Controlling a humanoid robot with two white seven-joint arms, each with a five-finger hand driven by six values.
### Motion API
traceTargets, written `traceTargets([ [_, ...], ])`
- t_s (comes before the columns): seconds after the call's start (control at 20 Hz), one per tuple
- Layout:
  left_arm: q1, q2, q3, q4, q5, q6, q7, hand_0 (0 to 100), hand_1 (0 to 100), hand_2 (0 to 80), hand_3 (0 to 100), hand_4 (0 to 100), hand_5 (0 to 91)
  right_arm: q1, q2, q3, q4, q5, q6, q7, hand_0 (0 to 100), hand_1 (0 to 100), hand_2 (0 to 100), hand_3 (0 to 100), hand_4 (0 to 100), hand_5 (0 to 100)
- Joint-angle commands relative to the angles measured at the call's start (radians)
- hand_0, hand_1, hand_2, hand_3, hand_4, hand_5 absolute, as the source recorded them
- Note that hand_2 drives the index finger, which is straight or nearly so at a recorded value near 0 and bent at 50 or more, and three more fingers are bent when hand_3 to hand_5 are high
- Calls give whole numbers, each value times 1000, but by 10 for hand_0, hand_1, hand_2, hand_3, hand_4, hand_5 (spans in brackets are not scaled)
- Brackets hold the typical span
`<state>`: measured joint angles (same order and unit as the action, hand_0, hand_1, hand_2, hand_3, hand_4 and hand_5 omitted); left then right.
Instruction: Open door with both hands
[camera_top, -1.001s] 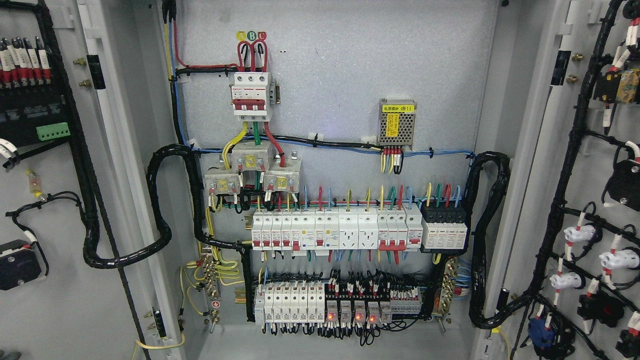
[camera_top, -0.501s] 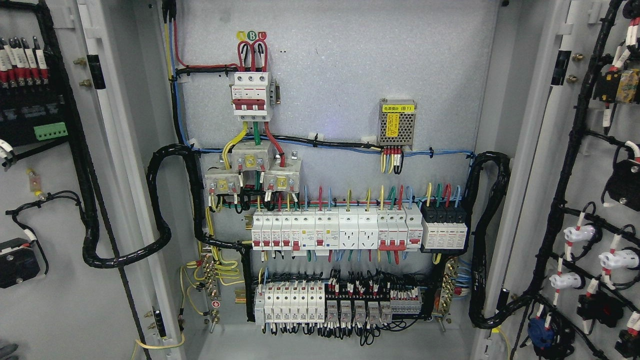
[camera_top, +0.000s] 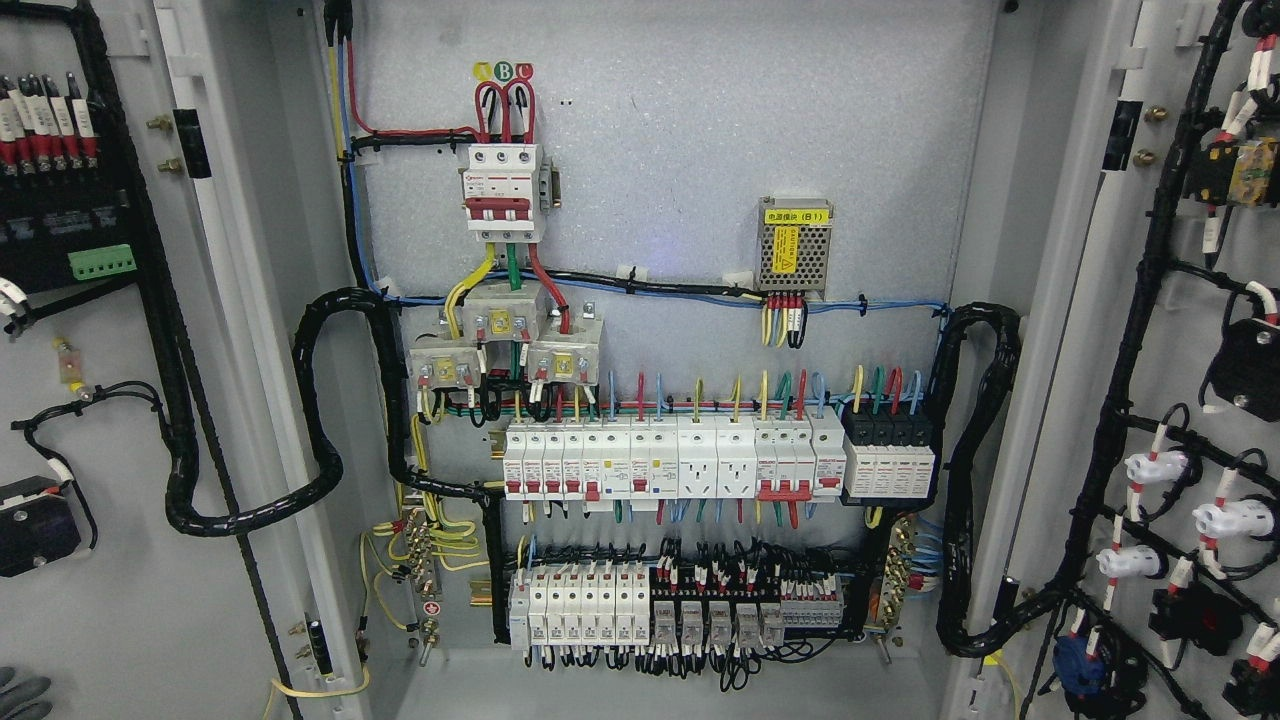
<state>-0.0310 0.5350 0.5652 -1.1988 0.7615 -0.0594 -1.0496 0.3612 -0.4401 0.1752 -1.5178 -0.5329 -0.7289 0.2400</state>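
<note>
In the head view both cabinet doors stand swung wide: the left door (camera_top: 110, 400) fills the left edge, the right door (camera_top: 1180, 350) the right, baring the breaker rows (camera_top: 665, 470). Grey fingertips of the left hand (camera_top: 22, 695) peek in bottom left; their grip cannot be told.

two doors (camera_top: 130, 560) swung open, one main breaker (camera_top: 505, 190) up top, three grey blocks (camera_top: 505, 345) under it, one mesh power supply (camera_top: 794, 245), two rows of breakers (camera_top: 670, 460) (too cramped to count singly), four black modules (camera_top: 888, 430).
</note>
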Motion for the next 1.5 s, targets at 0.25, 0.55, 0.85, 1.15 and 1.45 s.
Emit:
traceTargets([
  [0.25, 135, -407, -307, -419, -327, -2, 154, 296, 0, 28, 27, 38, 0, -85, 207, 30, -7, 93, 100, -7, 218, 0, 0, 0, 0, 0],
  [0.55, 169, -533, -528, -469, -565, -11, 494, 296, 0, 27, 27, 37, 0, -97, 297, 23, -12, 189, 173, -7, 218, 0, 0, 0, 0, 0],
  [0.85, 181, -533, -665, -473, -593, -20, 868, 296, 0, 27, 27, 37, 0, -125, 377, 21, -10, 240, 240, -8, 218, 0, 0, 0, 0, 0],
  [1.15, 183, -533, -769, -472, -594, -40, 879, 296, 0, 27, 27, 37, 0, -156, 388, 27, -5, 255, 250, -10, 218, 0, 0, 0, 0, 0],
  [1.45, 195, -530, -762, -456, -594, -83, 879, 296, 0, 27, 27, 38, 0, -165, 388, 35, -7, 255, 250, -36, 219, 0, 0, 0, 0, 0],
])
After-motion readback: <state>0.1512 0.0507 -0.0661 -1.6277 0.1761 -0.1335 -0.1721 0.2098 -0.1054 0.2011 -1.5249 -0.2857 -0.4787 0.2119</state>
